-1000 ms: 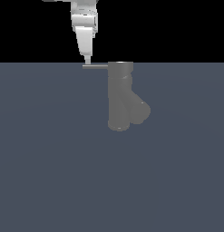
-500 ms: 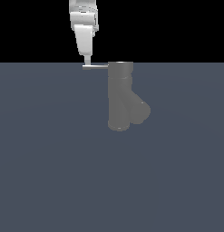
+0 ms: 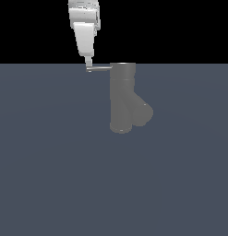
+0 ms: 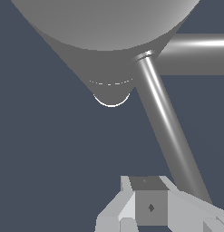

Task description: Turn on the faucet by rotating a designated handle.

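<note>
Over the last second the gripper (image 3: 89, 67) had barely shifted, its tip resting at the free end of the handle (image 3: 100, 68); whether its fingers were apart could not be told. The handle jutted sideways as before, so the faucet (image 3: 124, 99), mid-floor, seemed not yet turned on.

A bare simulated test scene, not a real room: a flat slate-blue floor (image 3: 55, 175) under a black void, with an untextured grey faucet (image 3: 124, 99) standing alone.
</note>
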### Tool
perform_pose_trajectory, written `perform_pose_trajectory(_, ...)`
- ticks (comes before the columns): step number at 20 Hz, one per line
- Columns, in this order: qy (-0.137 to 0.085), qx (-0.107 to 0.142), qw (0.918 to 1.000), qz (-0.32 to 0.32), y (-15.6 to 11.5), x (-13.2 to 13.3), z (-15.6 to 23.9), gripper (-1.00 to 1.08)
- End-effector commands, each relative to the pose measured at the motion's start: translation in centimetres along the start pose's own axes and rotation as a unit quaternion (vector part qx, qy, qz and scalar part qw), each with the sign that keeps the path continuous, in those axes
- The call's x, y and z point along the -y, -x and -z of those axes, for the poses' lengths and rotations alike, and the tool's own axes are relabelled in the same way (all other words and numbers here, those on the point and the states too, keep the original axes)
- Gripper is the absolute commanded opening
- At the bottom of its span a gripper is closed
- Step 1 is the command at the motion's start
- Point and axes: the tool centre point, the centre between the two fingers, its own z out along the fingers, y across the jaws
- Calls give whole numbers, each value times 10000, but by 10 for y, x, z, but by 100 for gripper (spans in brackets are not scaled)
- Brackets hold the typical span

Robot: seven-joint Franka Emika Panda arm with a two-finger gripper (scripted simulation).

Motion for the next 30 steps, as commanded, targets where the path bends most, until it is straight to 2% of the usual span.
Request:
perform_pose_trajectory(1,42,-11,10000,-30,-4,-11,0,-100)
perform_pose_trajectory(8,42,-11,10000,-30,-5,-32,0,-100)
perform_pose_trajectory(10,9,-5,10000,27,2,-26,0,-100)
perform_pose_trajectory(30,35,-9,10000,-21,-67,-88,1,-100)
